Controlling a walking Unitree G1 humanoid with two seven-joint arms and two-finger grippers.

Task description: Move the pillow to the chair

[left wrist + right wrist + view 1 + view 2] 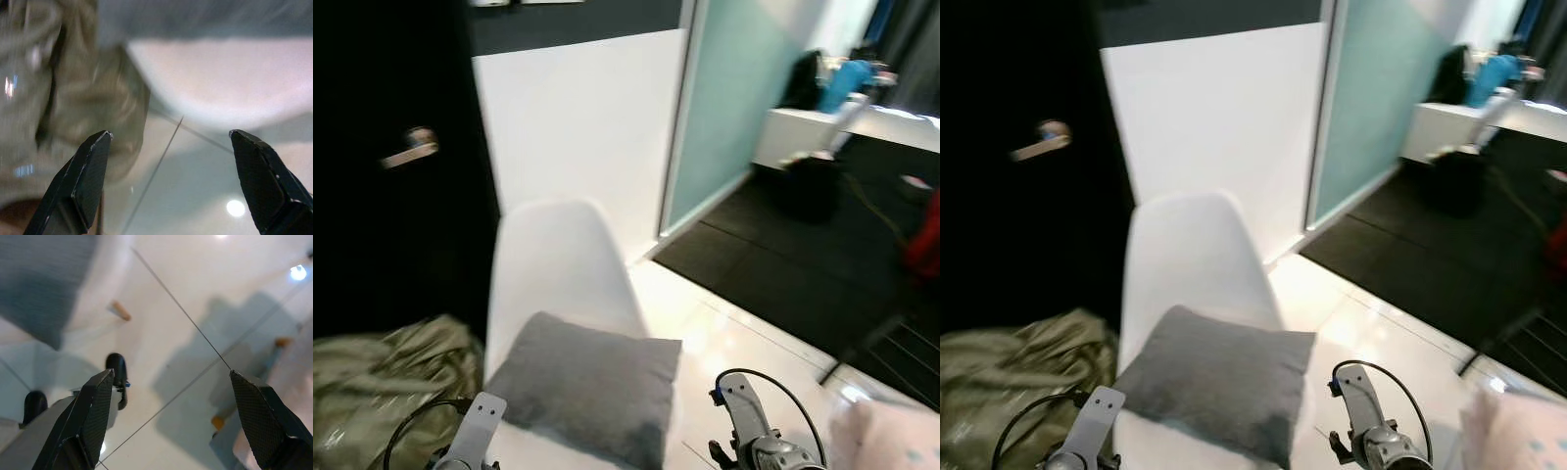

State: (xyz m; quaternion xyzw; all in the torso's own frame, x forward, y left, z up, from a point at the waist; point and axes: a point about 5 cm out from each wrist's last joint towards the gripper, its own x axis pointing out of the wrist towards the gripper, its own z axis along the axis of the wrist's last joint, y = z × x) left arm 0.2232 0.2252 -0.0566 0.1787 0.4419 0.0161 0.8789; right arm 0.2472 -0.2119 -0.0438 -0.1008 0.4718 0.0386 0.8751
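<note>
A grey square pillow lies on the seat of a white shell chair, just ahead of me. Both silver arms are low at the frame's bottom, the left one at the pillow's left corner and the right one to its right over the floor. My left gripper is open over the glossy floor beside the chair's white edge, holding nothing. My right gripper is open above the floor tiles, with the pillow's grey corner off to one side.
An olive crumpled cloth lies on the floor left of the chair. A black door with a handle stands behind it. A pale pink cushion is at the lower right. A dark carpeted room opens to the right.
</note>
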